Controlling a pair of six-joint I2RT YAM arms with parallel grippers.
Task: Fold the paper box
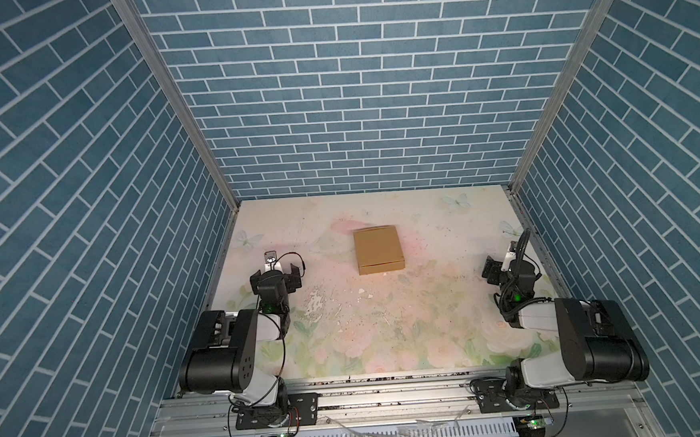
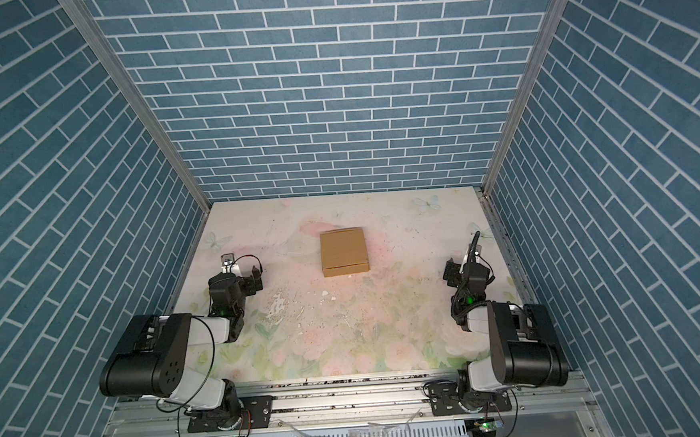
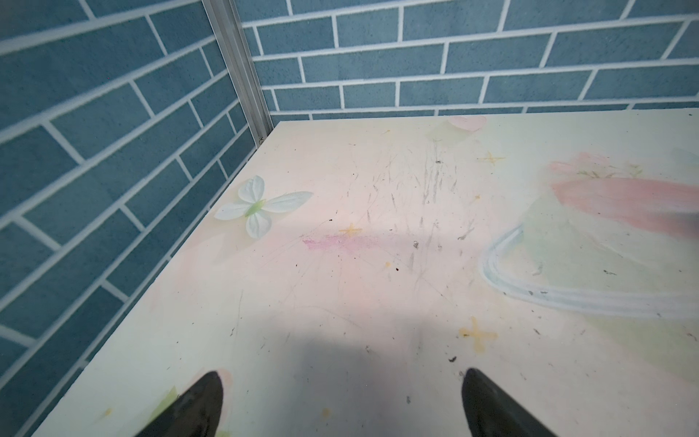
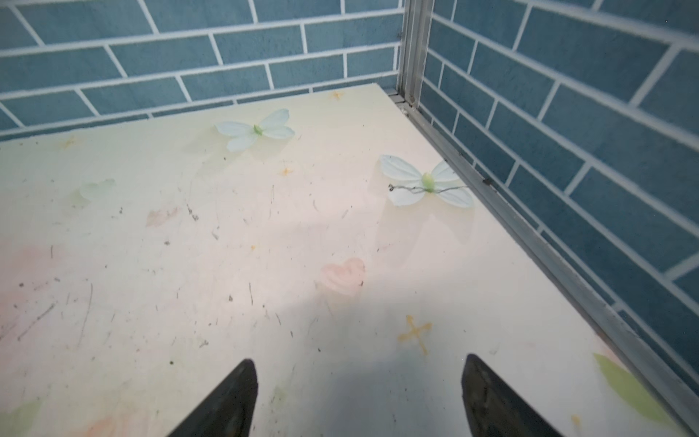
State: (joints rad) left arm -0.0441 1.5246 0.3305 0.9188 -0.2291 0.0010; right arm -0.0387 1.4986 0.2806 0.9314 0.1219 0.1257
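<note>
One paper box (image 1: pixel 378 250), closed, lies on the counter (image 1: pixel 430 327), well apart from two arms: left arm (image 1: pixel 223 352), right arm (image 1: pixel 589 338); left jaws and right jaws both spread, empty

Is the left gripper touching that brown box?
Apart. In both top views the left gripper sits well to the side of the paper box, with a stretch of bare table between them.

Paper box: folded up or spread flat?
Folded up: in both top views the paper box is a compact closed block, with no flaps spread out.
</note>
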